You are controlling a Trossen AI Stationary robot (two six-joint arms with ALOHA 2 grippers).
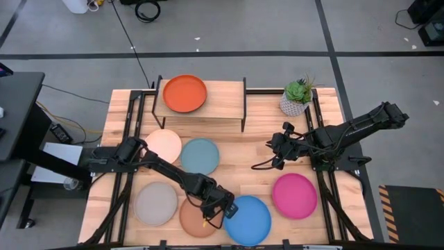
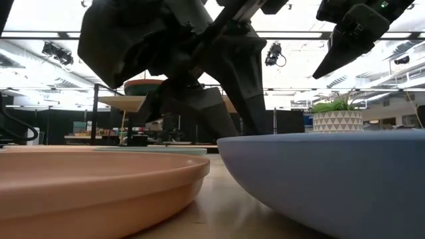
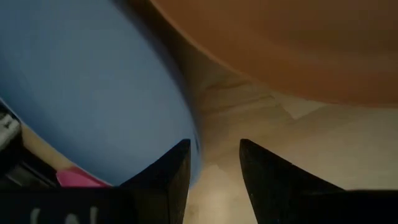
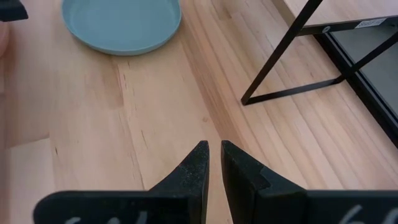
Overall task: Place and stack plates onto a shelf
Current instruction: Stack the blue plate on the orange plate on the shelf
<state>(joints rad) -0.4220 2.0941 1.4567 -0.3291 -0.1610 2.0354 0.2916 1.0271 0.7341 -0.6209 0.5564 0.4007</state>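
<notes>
Left to right across the worktop [image 1: 263, 142]. Near the left edge: cream plate [image 1: 164, 146] above, grey plate [image 1: 155, 203] toward the front-left corner. Next, light blue plate [image 1: 200, 155] mid-table and terracotta plate [image 1: 197, 217] at the front edge.

Left gripper [image 1: 216, 208] is low at the front edge, over the gap between the terracotta plate and the bright blue plate [image 1: 248, 220]. Its fingers stand apart and hold nothing; in the wrist view one tip sits against the bright blue rim, the other over bare wood.

Shelf [image 1: 225, 104] stands at the back edge, carrying the orange plate [image 1: 184, 93] stacked on a dark teal one, on its left half.

Right gripper [image 1: 279, 149] hovers mid-right, fingers nearly together, empty. Magenta plate [image 1: 294, 195] lies near the front-right. Dark teal plate visible under the orange one.

Judgement: step in hand is the pickup of another plate, probably the bright blue. Next move calls for seating one finger under the rim, closing, then lifting clear of the terracotta neighbour.
</notes>
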